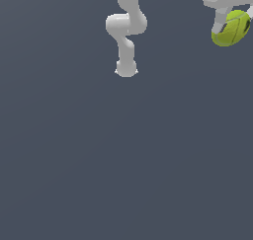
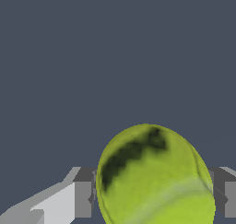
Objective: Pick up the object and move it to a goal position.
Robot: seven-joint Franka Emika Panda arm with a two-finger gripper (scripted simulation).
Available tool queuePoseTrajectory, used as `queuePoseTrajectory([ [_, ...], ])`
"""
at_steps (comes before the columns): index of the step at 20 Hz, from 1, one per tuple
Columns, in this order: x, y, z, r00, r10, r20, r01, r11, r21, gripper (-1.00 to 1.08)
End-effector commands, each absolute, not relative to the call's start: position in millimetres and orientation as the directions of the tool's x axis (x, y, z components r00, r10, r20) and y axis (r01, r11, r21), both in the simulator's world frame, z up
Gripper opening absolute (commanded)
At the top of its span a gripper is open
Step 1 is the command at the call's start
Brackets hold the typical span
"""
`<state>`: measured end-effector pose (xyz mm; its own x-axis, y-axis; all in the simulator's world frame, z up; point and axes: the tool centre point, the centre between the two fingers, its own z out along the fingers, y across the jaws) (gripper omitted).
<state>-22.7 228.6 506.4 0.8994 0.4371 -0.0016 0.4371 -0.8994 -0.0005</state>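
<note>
The yellow-green ball with dark curved markings hangs high at the exterior view's upper right, well above the floor. My white gripper is shut on it, one finger showing against its side; the other is mostly cut off by the frame edge. In the wrist view the ball fills the space between my two fingers, which press on both its sides.
The arm's base and lower links stand at the top centre of the exterior view. A plain dark grey floor spreads across the whole scene. No goal marker shows.
</note>
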Motion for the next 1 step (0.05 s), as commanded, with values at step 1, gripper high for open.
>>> queuePoseTrajectory([
  [1,-22.5,229.2,508.2,0.899,0.437,0.0,0.437,-0.899,0.0,-1.0],
])
